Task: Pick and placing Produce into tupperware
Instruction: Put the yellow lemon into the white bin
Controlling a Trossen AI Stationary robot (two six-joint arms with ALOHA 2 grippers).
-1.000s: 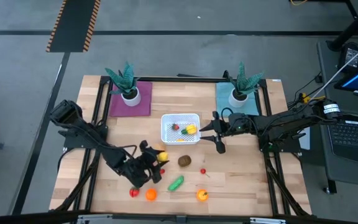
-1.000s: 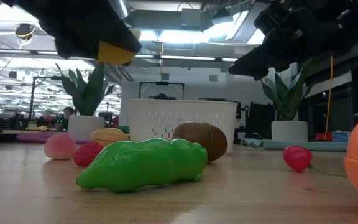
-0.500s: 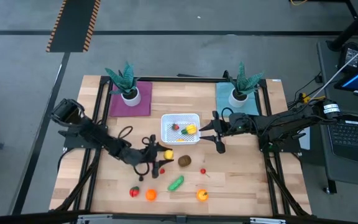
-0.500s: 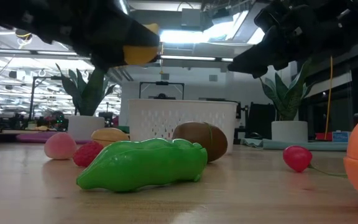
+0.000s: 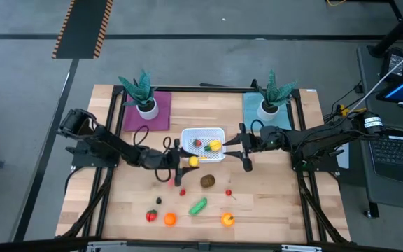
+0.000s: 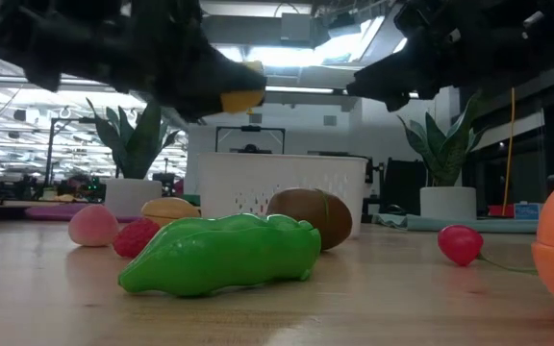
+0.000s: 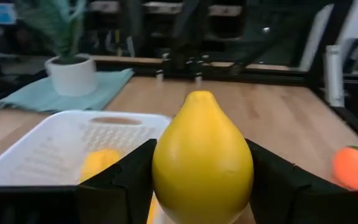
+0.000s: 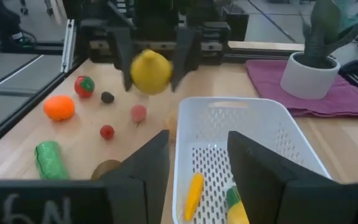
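The white tupperware (image 5: 203, 144) stands mid-table with a red piece (image 5: 197, 143) and a yellow piece (image 5: 215, 145) in it. My left gripper (image 5: 190, 162) is shut on a yellow lemon-like piece (image 7: 202, 165), just off the tupperware's near left corner and above the table (image 6: 241, 96). My right gripper (image 5: 228, 145) hangs open above the tupperware's right rim with nothing between its fingers (image 8: 197, 168). A green piece (image 5: 198, 206), a brown one (image 5: 208, 181) and several small red, pink and orange pieces lie on the wood nearer the front. My left gripper pinches the yellow piece by its two opposite sides (image 7: 161, 177), one finger (image 7: 126, 183) on each side. The fingers reach in about level from the table's left. The piece is lifted clear of the table, with its pointed end up.
Two potted plants stand at the back: one on a purple mat (image 5: 145, 106), one on a teal mat (image 5: 268, 105). Black frame rails (image 5: 306, 203) run along the table's left and right sides. Bare wood lies between the tupperware and the loose pieces.
My left gripper has carried the yellow piece from the front left of the table toward the far edge and the right, up to the tupperware's near left corner. It has turned from slanting down to pointing about level. The piece has stayed in its hold throughout.
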